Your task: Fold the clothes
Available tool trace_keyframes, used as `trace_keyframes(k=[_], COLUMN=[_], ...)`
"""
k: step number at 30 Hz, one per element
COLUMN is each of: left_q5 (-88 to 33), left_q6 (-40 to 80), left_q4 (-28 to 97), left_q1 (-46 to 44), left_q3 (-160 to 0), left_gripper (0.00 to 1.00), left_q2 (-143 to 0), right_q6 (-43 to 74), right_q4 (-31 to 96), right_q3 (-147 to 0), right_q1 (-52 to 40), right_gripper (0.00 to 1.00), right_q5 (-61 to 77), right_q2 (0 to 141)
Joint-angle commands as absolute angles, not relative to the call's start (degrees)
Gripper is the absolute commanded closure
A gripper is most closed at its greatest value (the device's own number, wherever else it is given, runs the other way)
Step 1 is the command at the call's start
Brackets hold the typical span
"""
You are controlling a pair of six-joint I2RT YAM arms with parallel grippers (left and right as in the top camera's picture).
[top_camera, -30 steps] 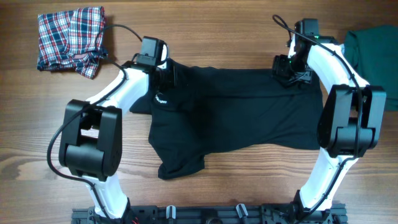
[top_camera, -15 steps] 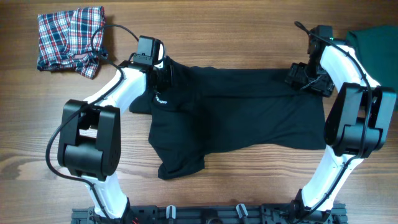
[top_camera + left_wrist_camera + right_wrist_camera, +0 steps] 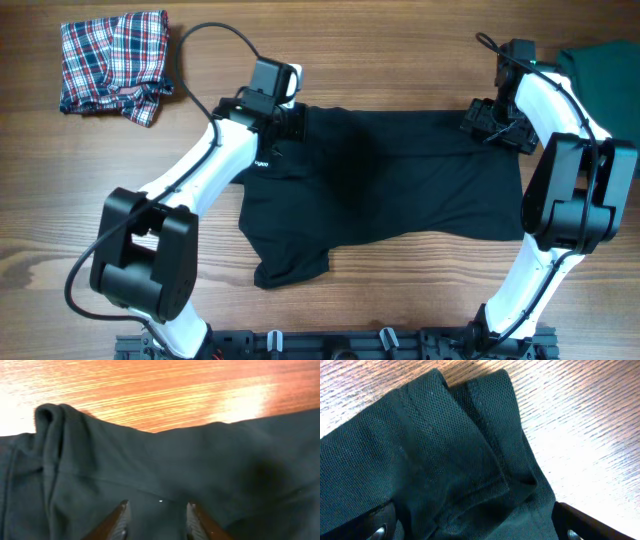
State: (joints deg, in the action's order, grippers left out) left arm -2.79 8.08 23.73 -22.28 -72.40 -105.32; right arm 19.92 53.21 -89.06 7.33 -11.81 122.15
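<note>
The black shirt (image 3: 400, 180) lies spread flat across the middle of the table. My left gripper (image 3: 297, 122) is above its upper left edge. In the left wrist view the left gripper (image 3: 158, 517) has its jaws narrowed but still apart, with smooth black cloth (image 3: 150, 460) below the fingertips and a folded ridge to the left. My right gripper (image 3: 488, 125) is over the shirt's upper right corner. In the right wrist view the right gripper (image 3: 475, 527) stands wide open over a folded hem (image 3: 485, 445), holding nothing. A crumpled plaid garment (image 3: 112, 65) lies far left and a dark green one (image 3: 600, 75) far right.
Bare wooden table (image 3: 400, 60) runs behind the shirt and along the front edge. A black cable (image 3: 205, 40) loops from the left wrist toward the plaid garment. Both arm bases stand at the front of the table.
My left gripper has lifted and moved to the right above the shirt's top edge and its jaws have narrowed. My right gripper moved a little right, opened wider, then stayed still.
</note>
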Motion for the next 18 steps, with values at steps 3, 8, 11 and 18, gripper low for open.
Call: trace_keyframes(k=[3,8,11,18], left_q5=[-0.3,2.5,3.1,9.9], left_q6=[16.6,16.8,16.7,16.8], left_q4=[35.1,38.0,39.6,44.6], left_q1=[-22.1,-21.7,-21.5,-20.0], left_q3=[-73.1,-73.1,-73.1,-73.1], left_gripper=[0.77,0.75,0.74,0.69], left_q2=[-107.4,-109.1,-112.2,-113.6], right_q6=[20.2,19.5,18.7,18.0], right_q4=[53.4,51.7,51.8,52.0], right_q3=[-88.9,-88.9,-88.9,-88.9], right_q1=[7.2,7.2,7.2,7.2], right_gripper=[0.0,0.0,0.0,0.0], right_q5=[-11.3,-6.5,-6.3,-6.3], right_q2=[121.9,121.9,121.9,121.9])
